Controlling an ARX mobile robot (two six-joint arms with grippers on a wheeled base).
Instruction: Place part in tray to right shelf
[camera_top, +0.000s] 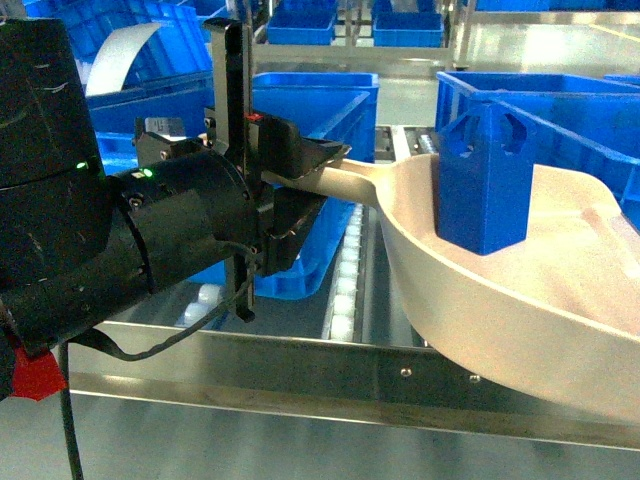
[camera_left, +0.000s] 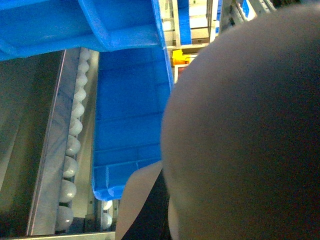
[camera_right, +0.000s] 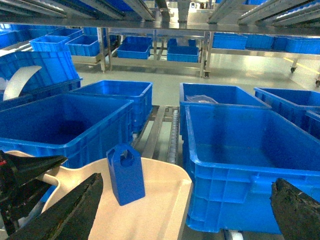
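- The shelf (camera_top: 300, 375) has a steel front rail, roller lanes and big blue crates (camera_right: 240, 150) resting on them.
- The tray (camera_top: 520, 300) hangs above the front rail, its handle clamped in the left gripper (camera_top: 315, 175); it looks light and stiff.
- The right gripper (camera_right: 185, 210) is spread wide, holding nothing.
- The block (camera_top: 485, 185) stands upright in the tray's middle; it looks light, smooth and likely to slide if tilted.

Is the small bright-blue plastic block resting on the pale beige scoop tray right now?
Touching. In the head view the small bright-blue plastic block stands upright with its base on the floor of the pale beige scoop tray; the right wrist view shows the same.
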